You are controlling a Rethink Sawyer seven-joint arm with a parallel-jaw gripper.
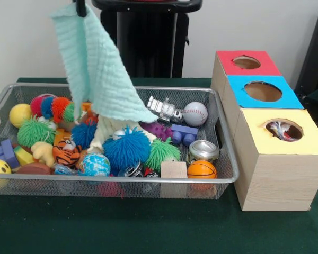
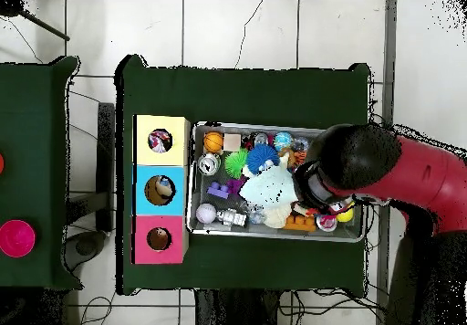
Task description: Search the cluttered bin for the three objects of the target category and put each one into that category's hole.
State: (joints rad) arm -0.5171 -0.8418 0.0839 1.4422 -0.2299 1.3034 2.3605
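My gripper [image 1: 80, 7] shows only as dark tips at the top edge of the front view, shut on a corner of a mint green cloth [image 1: 98, 69]. The cloth hangs from it in a long drape, and its lower end still touches the toys in the wire bin [image 1: 148, 181]. A cream cloth [image 1: 107, 132] lies bunched under it. From overhead the green cloth [image 2: 269, 189] spreads over the bin's middle, and the arm [image 2: 383, 171] hides the gripper. Beside the bin stand three boxes with a red hole [image 1: 247, 62], a blue hole [image 1: 262, 91] and a yellow hole [image 1: 283, 129].
The bin holds a baseball [image 1: 195, 114], a basketball [image 1: 202, 169], a toy robot [image 1: 165, 110], a blue fuzzy ball [image 1: 126, 149], a green fuzzy ball [image 1: 161, 152], a tin can [image 1: 203, 151], a wooden block [image 1: 174, 170] and a tiger toy [image 1: 66, 153]. Something striped lies inside the yellow hole.
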